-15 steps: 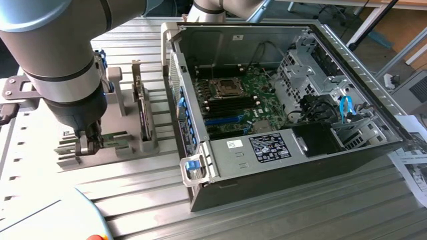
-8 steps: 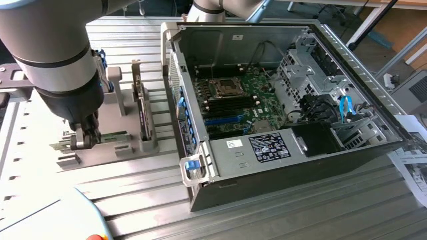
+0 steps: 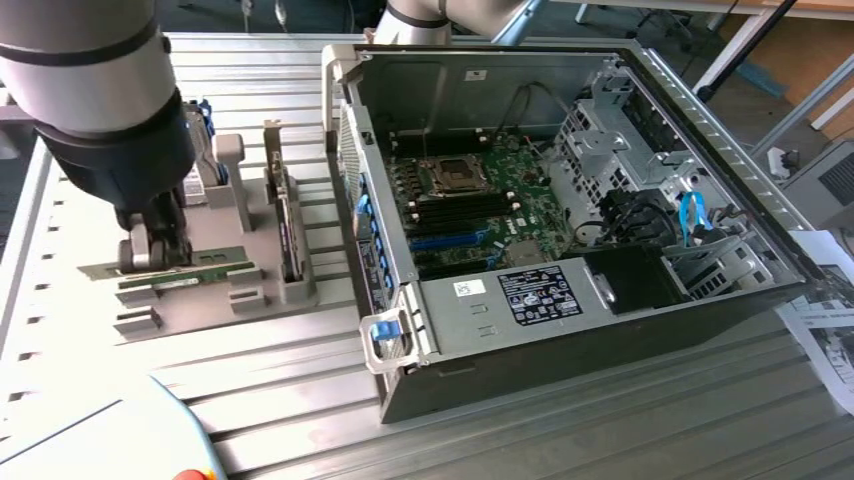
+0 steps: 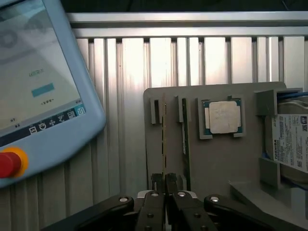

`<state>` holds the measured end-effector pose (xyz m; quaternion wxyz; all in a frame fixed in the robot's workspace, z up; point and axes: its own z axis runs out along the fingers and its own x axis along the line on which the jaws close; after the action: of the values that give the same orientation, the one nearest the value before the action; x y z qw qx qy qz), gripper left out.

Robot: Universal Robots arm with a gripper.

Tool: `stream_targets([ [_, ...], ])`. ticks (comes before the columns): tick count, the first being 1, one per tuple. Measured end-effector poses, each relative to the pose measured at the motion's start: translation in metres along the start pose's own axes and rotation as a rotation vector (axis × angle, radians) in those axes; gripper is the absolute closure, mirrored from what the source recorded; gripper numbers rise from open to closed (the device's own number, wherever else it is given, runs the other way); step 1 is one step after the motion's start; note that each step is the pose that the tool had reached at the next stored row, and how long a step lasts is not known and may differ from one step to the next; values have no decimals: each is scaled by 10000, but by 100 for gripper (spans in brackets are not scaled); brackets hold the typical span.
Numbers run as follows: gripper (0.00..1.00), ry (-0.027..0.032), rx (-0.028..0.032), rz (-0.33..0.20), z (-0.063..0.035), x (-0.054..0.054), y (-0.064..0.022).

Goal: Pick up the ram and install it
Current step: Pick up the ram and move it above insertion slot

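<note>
**Exterior view.** The arm stands at the exterior view's left, with its claw [image 3: 158, 255] over the gray holder [image 3: 260, 300] that sits on the slatted table [image 3: 307, 400]. The ram [image 3: 187, 277] hangs on edge above that holder, directly under the claw. An open computer case [image 3: 534, 330] is at the exterior view's right, motherboard [image 3: 481, 200] exposed, well apart from the holder.

**Wrist view.** The claw [image 4: 165, 185] has its fingers drawn close, one on each face of the ram [image 4: 163, 134], which is seen edge-on. I read this as closed on the ram's upper edge. The ram appears lifted out of its slot. A second stick [image 4: 184, 130] stands in the neighbouring slot, just beside it. A processor chip [image 4: 224, 117] and a hard drive [image 4: 291, 139] sit farther along the holder. A pendant [image 4: 38, 86] rests on the table nearby.

**Handling (judgement).** The ram should be light, stiff and thin, with fragile chips and contacts. Best hold is a pinch on the flat faces near mid-length at the top edge, so it hangs level. Avoid twisting it.
</note>
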<state>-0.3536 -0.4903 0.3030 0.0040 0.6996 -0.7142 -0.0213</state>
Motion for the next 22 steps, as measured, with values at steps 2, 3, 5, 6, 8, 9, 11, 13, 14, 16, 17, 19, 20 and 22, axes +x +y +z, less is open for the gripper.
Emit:
stream_targets([
  [2, 87, -2, 2, -1, -96, -2, 3],
  [3, 87, 0, 1, 0, -134, -3, 5],
  [5, 87, -1, 1, 0, -205, -5, 7],
  [6, 87, 0, 1, 0, -245, -6, 9],
  [8, 87, -1, 1, 0, -312, -8, 11],
  [9, 87, 0, 0, 0, -348, -8, 12],
  [11, 87, 0, 1, 0, -425, -10, 15],
  [13, 87, -1, 0, 0, -555, -13, 20],
  [14, 87, -1, 1, 0, -590, -14, 21],
  [16, 87, -1, 2, 0, -657, -16, 24],
  [17, 87, -1, 1, 0, -704, -17, 25],
  [19, 87, 0, 0, 0, -775, -18, 28],
  [20, 87, 0, 1, 0, -801, -19, 29],
  [22, 87, -1, 2, 0, -842, -20, 30],
])
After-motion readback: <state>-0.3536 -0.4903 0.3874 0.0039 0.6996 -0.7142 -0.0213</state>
